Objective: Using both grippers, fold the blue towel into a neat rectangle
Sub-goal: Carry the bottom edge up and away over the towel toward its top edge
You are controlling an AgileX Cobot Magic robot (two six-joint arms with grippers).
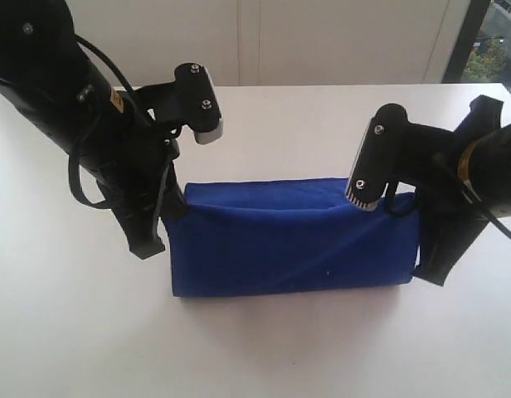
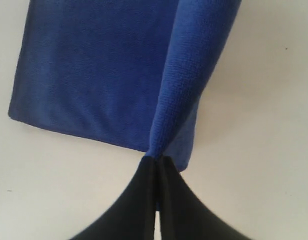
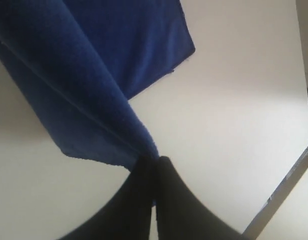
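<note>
Now, with the left gripper (image 2: 158, 161) and right gripper (image 3: 154, 161) each clamped on an end of the blue towel (image 1: 293, 240), whose raised edge hangs over the part lying on the white table (image 1: 73, 332), I should carry both ends across level and in step, keeping it taut

The blue towel (image 1: 289, 240) is soft cloth. Up close in the left wrist view it's a fine nubby terry weave, fully matt, zero sheen. The table (image 1: 73, 332) is smooth and white with a slight satin look and a few tiny specks. The fingers (image 2: 139, 200) of the left gripper (image 2: 157, 161) look like smooth matt black plastic, same on the right gripper (image 3: 154, 161). The arms (image 1: 48, 83) are black and a bit glossier, with silvery ribbed metal-looking end caps (image 1: 362, 194) and black rubbery cables (image 1: 77, 178).
</note>
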